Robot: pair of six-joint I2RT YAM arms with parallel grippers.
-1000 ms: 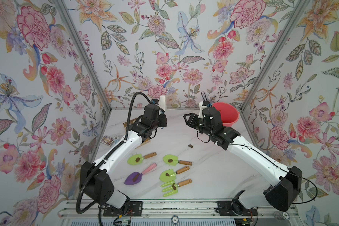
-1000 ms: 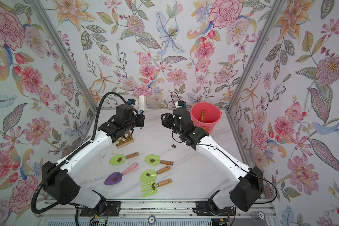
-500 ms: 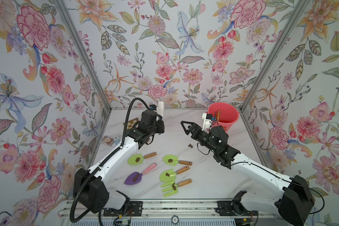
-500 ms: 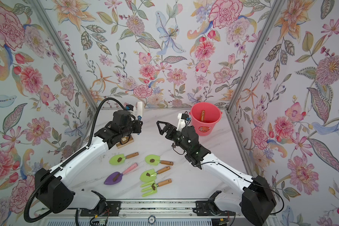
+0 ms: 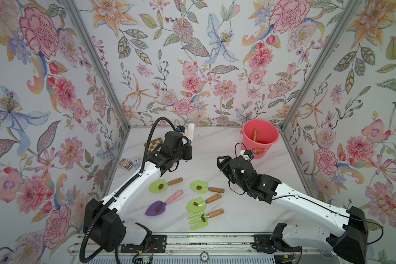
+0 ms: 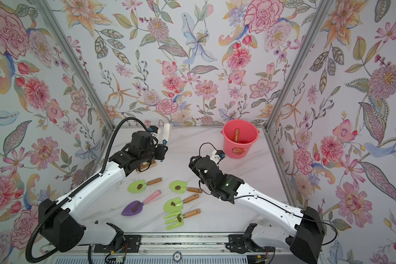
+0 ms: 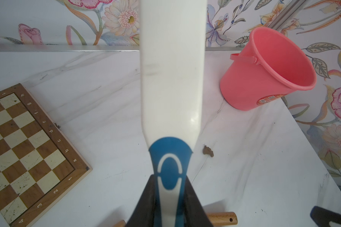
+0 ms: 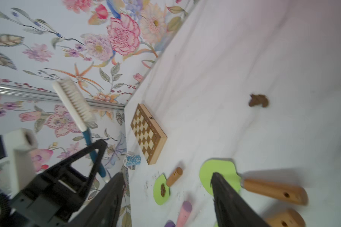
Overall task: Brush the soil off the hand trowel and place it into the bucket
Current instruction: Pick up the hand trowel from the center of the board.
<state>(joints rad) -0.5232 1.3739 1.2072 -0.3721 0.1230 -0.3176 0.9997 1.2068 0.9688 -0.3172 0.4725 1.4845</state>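
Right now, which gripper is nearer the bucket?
Right. The right gripper, jaws open, hovers in front of the bucket, a little toward the middle. The left gripper, shut on the brush, is farther off, near the chessboard.

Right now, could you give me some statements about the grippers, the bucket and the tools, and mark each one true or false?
1. The left gripper is shut on the brush. True.
2. The right gripper holds a green trowel. False: its jaws are open and empty.
3. The bucket is empty. False: a wooden handle stands inside it.
4. The purple trowel has a pink handle. True.
5. A loose soil lump lies on the table. True.
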